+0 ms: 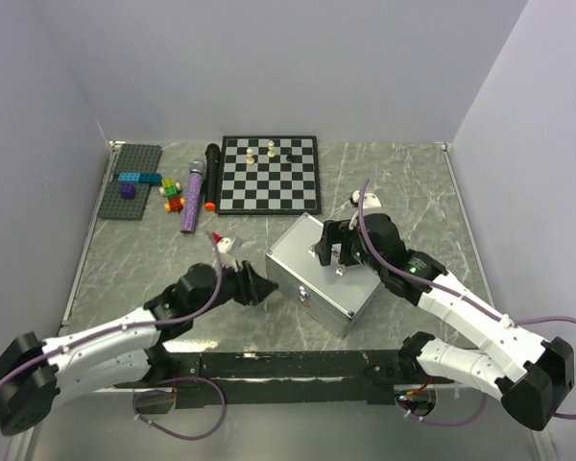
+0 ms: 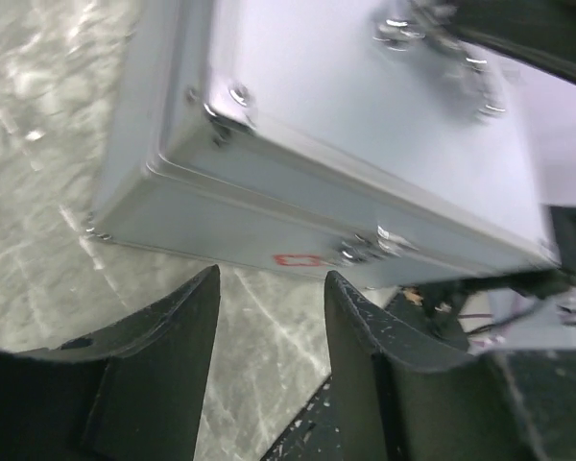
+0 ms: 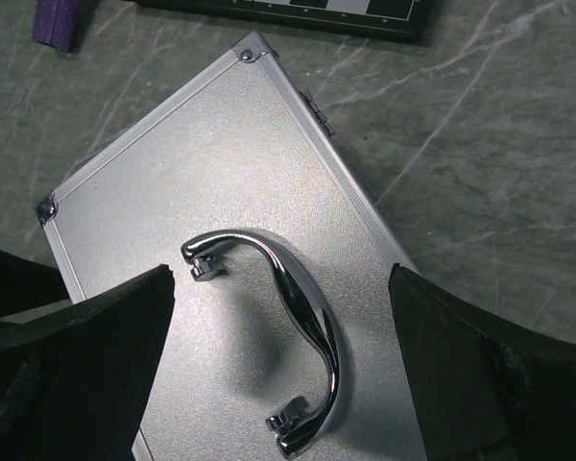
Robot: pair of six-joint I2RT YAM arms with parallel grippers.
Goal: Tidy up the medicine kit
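Two pairs gape empty, left fingers point(image 2: 163, 384) and right fingers point(image 3: 86, 375), near the medicine kit point(image 1: 307, 261) (red emblem point(image 2: 298, 260) illegible).

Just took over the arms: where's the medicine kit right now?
Top view: the kit sits right of centre, on the near side of the chessboard, with the left gripper facing its front and the right gripper above its handle.
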